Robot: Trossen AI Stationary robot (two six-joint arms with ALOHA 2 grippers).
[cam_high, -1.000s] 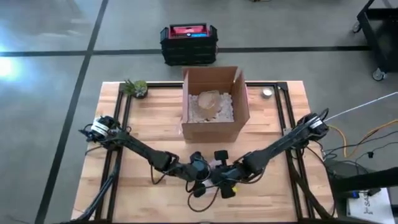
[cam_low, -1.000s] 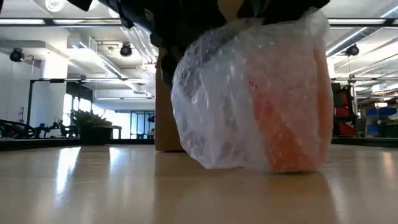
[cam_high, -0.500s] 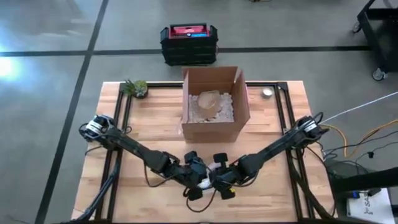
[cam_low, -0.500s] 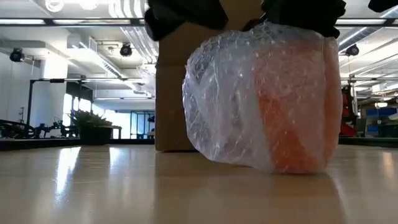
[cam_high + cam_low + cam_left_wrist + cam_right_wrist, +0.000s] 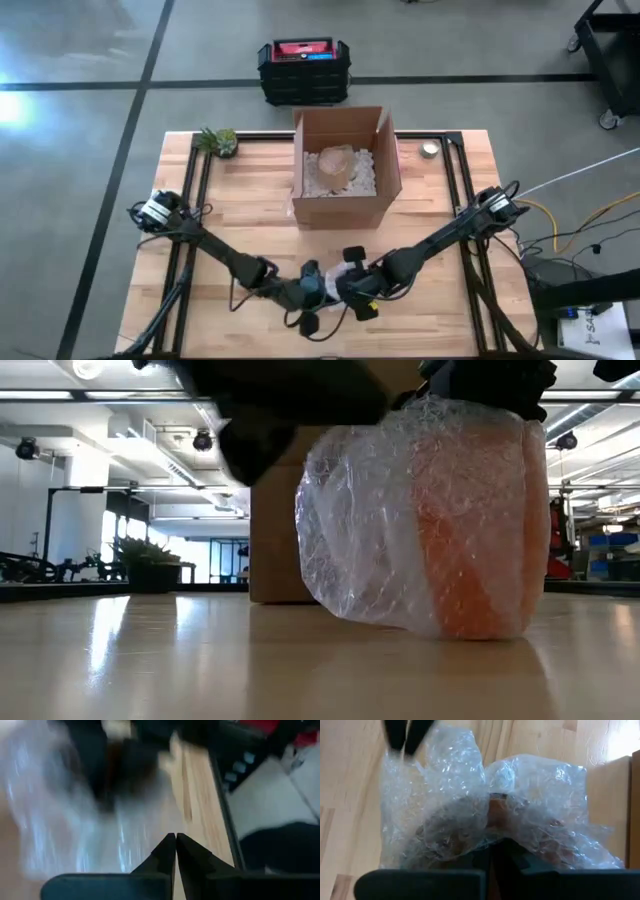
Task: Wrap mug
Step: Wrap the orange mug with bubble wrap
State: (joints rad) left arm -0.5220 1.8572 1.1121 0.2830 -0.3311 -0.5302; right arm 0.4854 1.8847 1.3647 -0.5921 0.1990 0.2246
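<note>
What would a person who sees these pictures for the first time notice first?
First, the orange mug in bubble wrap near the table's front edge, filling the low view. Above it both grippers meet: the right gripper is shut on the wrap at the top, the left gripper is shut beside it. Behind stands an open cardboard box.

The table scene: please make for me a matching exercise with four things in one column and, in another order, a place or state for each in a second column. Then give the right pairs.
Things:
1. mug
2. cardboard box
3. small potted plant
4. black and red crate

Places or states:
A. on the floor beyond the table
B. at the far left corner of the table
C. open, with white filling inside
D. covered in bubble wrap, near the table's front edge

Right pairs: 1-D, 2-C, 3-B, 4-A
</note>
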